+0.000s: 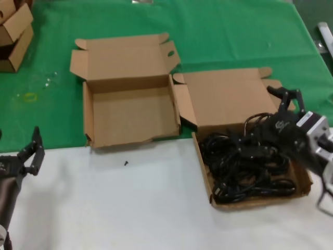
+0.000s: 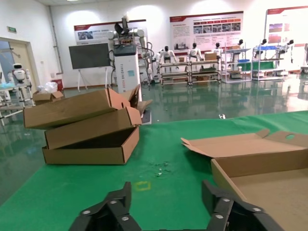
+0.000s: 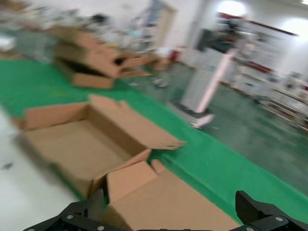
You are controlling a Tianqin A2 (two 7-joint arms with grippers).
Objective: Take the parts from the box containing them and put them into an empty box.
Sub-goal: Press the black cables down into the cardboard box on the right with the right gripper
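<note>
right arm over the cord box, left arm waiting

the two open cartons sit side by side across the edge where the green cloth (image 1: 234,31) meets the white desk (image 1: 130,208), flaps nearly touching, so a carry between them is short. the box containing them (image 1: 304,188) lies on the robot's right, its lid folded back, and the parts (image 1: 244,166), a tangled heap of black cords, fill its tray. the right end effector (image 1: 287,96) hangs above the far side of that box, over the lid, fingers spread wide and holding nothing; judging by this, it is placed to come down on the cords. an empty box (image 1: 89,117) stands just left, lid thrown back to leave its tray open for them. the left end effector (image 1: 31,154) is raised at the near left, fingers apart, clear of both cartons. smaller stacked cartons (image 1: 13,31) sit at the far left corner.
</note>
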